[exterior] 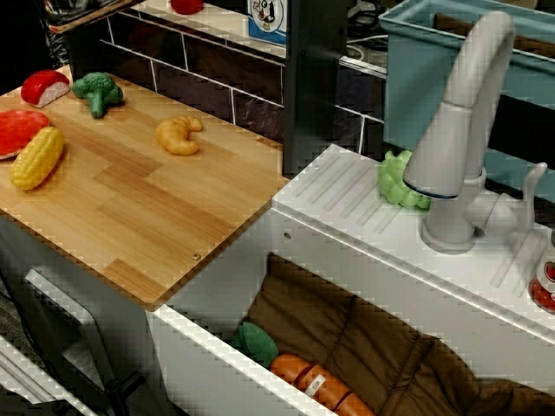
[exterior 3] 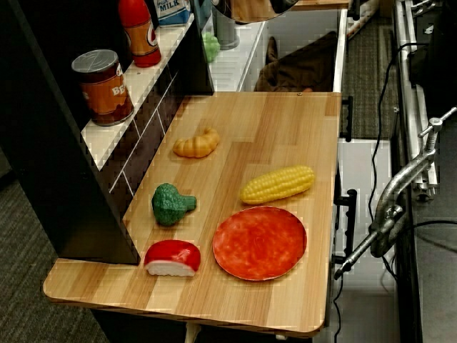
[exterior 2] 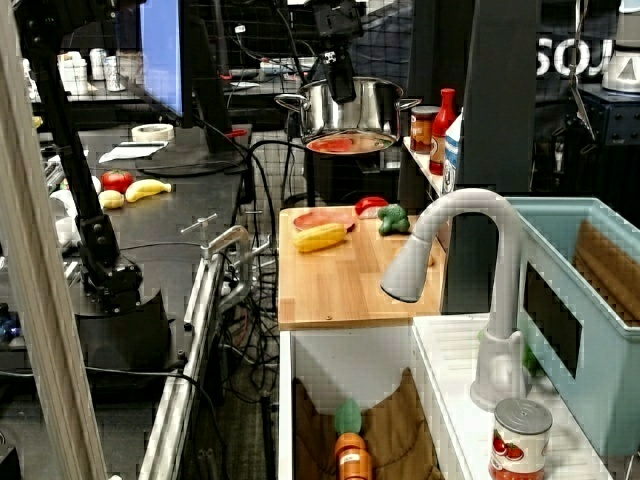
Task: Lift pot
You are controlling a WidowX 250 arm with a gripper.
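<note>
Pot [exterior 2: 348, 112] is airborne, hanging well above the far end of the wooden counter [exterior 2: 345, 280], directly over the red plate [exterior 2: 322, 219]; its shiny underside mirrors that plate, so it's clear of the surface and tilted. Gripper [exterior 2: 340, 78] comes in from above and meets the near rim of the pot wall, not a loop handle, probably because the thin rim suits a narrow pinch. Jaws look pinched on that rim, one finger inside and one outside, though the contact is small and dark in this view, so that's a judgement. The overhead view catches only the pot's bottom edge at the top of frame. Corn [exterior 3: 277, 184], broccoli [exterior 3: 171, 204] and croissant [exterior 3: 197, 143] sit on the counter beside the plate, clear of the pot. Lift looks essentially done.
</note>
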